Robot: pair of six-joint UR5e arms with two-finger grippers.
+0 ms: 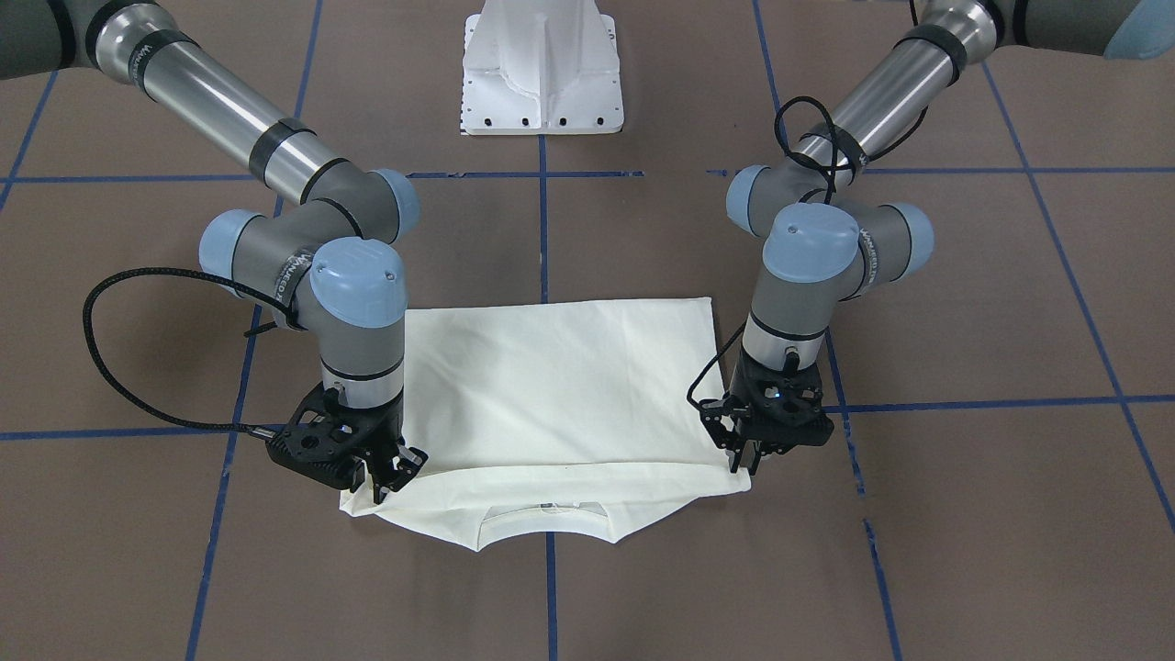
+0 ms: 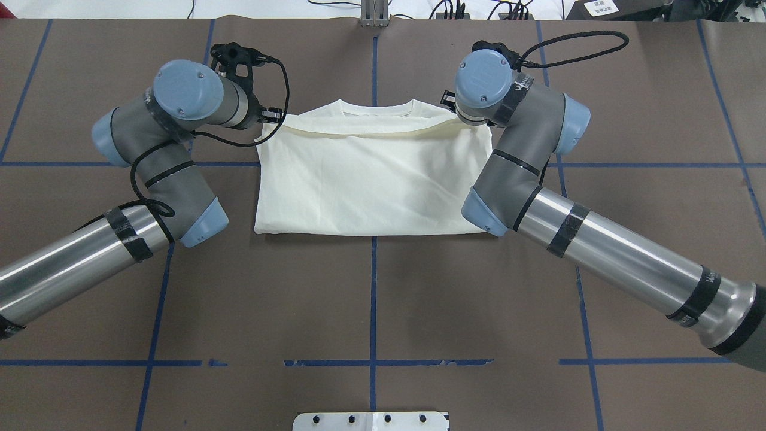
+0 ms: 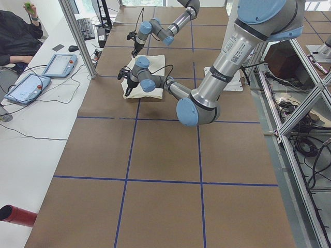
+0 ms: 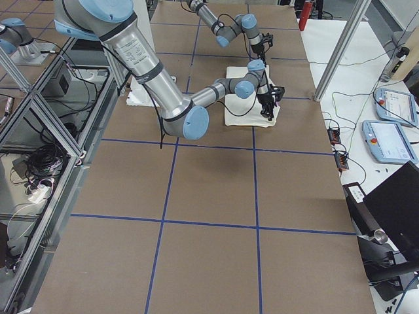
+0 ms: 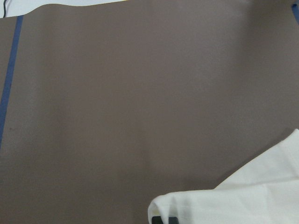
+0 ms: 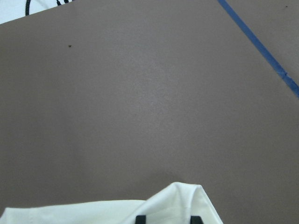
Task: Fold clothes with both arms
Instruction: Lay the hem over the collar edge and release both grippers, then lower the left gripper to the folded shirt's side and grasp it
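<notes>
The cream shirt (image 1: 551, 395) lies folded on the brown table, plain side up, with its collar end (image 2: 377, 111) on the side away from the robot. The folded-over edge runs just short of the collar. My left gripper (image 1: 742, 464) is letting go of that edge at one corner, and in the left wrist view its fingertips (image 5: 159, 219) sit close together on the cloth. My right gripper (image 1: 390, 477) stands at the other corner. In the right wrist view its fingertips (image 6: 140, 219) are well apart, with a hump of the shirt (image 6: 182, 200) between them.
The white pedestal base (image 1: 542, 73) stands at the robot's side of the table. Blue tape lines (image 2: 374, 362) grid the brown surface. Beyond the far table edge are tablets (image 3: 57, 64), cables and a seated person (image 3: 15, 31). A red cylinder (image 3: 18, 216) lies at one end.
</notes>
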